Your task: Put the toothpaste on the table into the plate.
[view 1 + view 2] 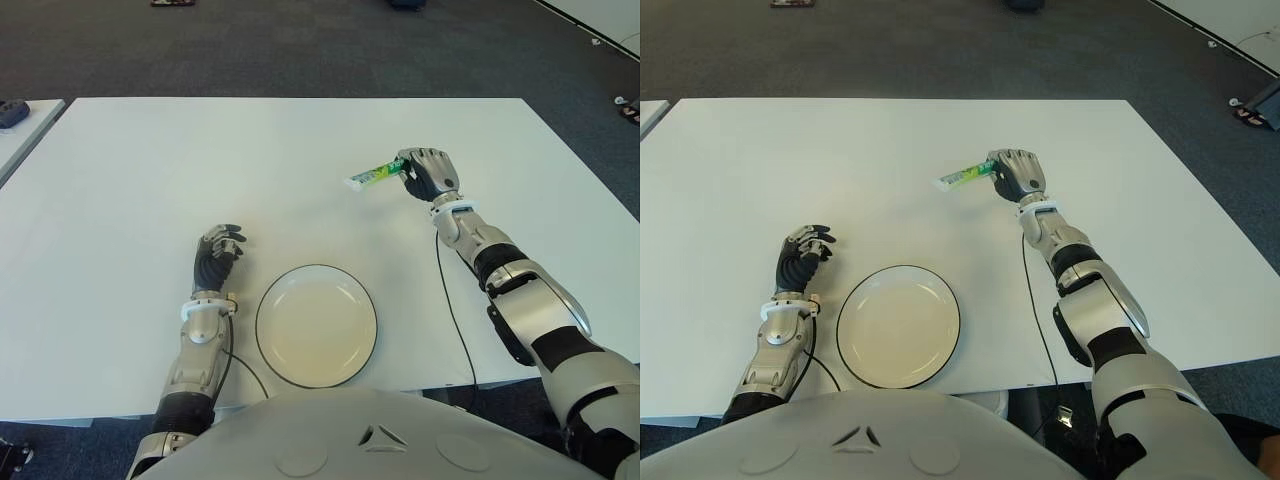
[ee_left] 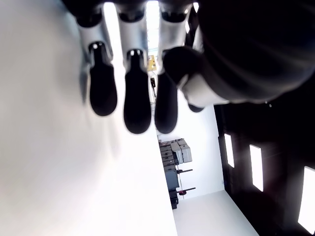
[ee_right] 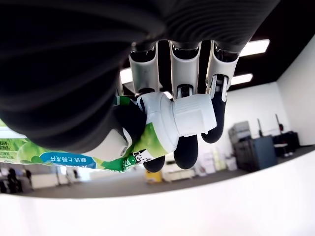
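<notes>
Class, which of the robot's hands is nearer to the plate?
Left. The left hand shows just beside the plate, on its left; the right hand is farther back, gripping the toothpaste.

The only lettering shows on the toothpaste tube [image 3: 74, 157], held in the right hand [image 3: 162, 123]: a blue band on its green body carries a short row of white characters, seemingly Chinese, too small to read with certainty. Further fine print runs along the tube's green part, also illegible. In the eye views the tube's print cannot be read.
</notes>
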Motion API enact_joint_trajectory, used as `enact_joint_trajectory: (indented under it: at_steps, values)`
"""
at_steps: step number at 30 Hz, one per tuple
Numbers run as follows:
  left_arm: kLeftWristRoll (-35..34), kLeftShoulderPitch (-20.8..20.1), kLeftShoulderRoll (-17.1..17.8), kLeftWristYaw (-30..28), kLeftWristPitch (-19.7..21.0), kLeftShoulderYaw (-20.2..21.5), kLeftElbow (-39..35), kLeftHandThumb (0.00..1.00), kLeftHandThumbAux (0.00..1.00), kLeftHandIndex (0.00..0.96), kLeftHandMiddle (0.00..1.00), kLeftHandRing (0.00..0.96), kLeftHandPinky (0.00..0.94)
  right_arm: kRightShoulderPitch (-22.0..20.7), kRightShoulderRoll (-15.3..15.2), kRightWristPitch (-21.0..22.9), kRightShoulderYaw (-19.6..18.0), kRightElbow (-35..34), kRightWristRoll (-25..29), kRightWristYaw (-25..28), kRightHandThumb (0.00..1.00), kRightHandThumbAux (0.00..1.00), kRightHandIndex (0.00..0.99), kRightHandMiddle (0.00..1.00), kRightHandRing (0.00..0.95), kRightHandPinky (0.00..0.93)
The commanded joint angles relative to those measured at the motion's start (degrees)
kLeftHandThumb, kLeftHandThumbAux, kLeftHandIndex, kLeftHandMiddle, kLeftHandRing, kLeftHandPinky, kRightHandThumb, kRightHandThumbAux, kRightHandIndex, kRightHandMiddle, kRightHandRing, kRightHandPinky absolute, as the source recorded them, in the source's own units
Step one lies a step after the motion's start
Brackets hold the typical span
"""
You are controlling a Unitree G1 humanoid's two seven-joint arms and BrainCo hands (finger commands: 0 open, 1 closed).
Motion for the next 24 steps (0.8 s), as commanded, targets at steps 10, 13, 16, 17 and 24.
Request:
enact_joint_trajectory:
  at_steps: [10,13,16,17,24]
  values:
    - [0.29,0.24,-0.03,0.15,-0.16,0.4,4.02,0.829,0.684,0.389,0.501,0.617,0.578,10.77,-3.2,-8.79,-1.14,-23.16,0.28,3.2,0.705,0.721,0.439,0.867,0.862,0.861]
    - [0.18,0.17,0.04,-0.11,0.48,0.5,4.1,0.829,0.684,0.389,0.5,0.616,0.577,12.6,-3.84,-11.43,-1.26,-27.93,0.29,4.66,0.706,0.721,0.439,0.87,0.866,0.864]
    - [0.19,0.2,0.05,-0.27,0.81,0.58,4.03,0.829,0.684,0.391,0.497,0.614,0.576,13.92,-4.17,-13.31,-1.59,-31.07,0.63,6.47,0.707,0.721,0.439,0.87,0.866,0.858]
    - [0.23,0.22,0.07,-0.3,0.9,0.61,3.99,0.829,0.684,0.392,0.496,0.614,0.576,14.35,-4.22,-14.35,-1.59,-32.02,0.98,7.37,0.707,0.721,0.439,0.869,0.866,0.856]
    - [0.05,0.4,-0.23,-0.41,0.2,0.61,3.5,0.829,0.684,0.39,0.5,0.62,0.599,18.13,-3.9,-20.74,-0.41,-39.0,2.0,13.78,0.709,0.72,0.439,0.876,0.865,0.87]
